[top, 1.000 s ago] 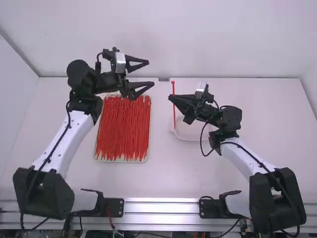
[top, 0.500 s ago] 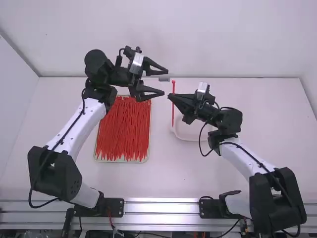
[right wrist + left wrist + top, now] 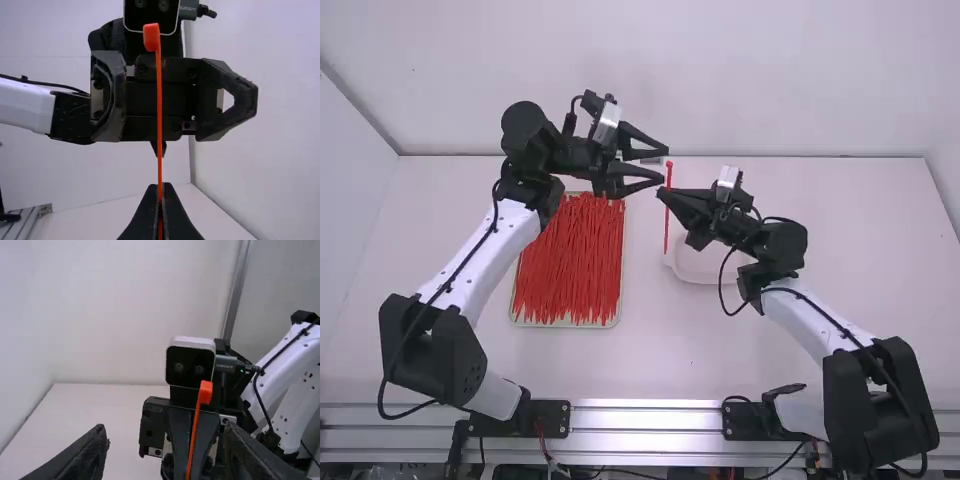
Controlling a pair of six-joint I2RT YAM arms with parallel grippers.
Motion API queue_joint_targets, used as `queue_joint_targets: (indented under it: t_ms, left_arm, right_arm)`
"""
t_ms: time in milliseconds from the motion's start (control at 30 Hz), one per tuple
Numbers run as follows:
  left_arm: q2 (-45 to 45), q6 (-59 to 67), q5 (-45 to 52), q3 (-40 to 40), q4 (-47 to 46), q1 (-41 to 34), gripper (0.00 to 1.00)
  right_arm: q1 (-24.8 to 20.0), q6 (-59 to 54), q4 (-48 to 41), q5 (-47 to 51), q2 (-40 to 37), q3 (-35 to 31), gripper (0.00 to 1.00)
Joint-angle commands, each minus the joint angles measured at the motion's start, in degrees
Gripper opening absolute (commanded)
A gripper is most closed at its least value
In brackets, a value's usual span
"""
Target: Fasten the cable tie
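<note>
A red cable tie (image 3: 667, 215) stands upright above the table, gripped at its middle by my right gripper (image 3: 669, 203), which is shut on it. Its head (image 3: 151, 36) points up and its tail hangs down. In the right wrist view the tie (image 3: 159, 130) rises from between the closed fingers. My left gripper (image 3: 660, 167) is open, its fingers (image 3: 648, 178) spread just left of the tie's head. From the left wrist, the tie (image 3: 196, 427) stands in front of the right arm's camera, between my left fingers (image 3: 82, 460).
A tray (image 3: 570, 320) full of several red cable ties lies on the table under the left arm. A clear container (image 3: 692, 268) sits below the right gripper. The white table (image 3: 880, 230) has free room at the right and front.
My left gripper has swung right from above the tray to just beside the tie's head. The right gripper and the tie stayed almost in place.
</note>
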Motion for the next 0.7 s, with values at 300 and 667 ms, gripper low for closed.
queue_joint_targets:
  t_ms: [300, 667]
  left_arm:
    - [-0.3, -0.3, -0.4, 1.7, 0.6, -2.2, 0.51]
    - [-0.3, -0.2, -0.4, 1.7, 0.6, -2.2, 0.07]
  right_arm:
    - [1.5, -0.2, 0.2, 2.0, 0.0, 1.9, 0.0]
    - [1.2, -0.1, 0.2, 2.4, 0.0, 1.9, 0.0]
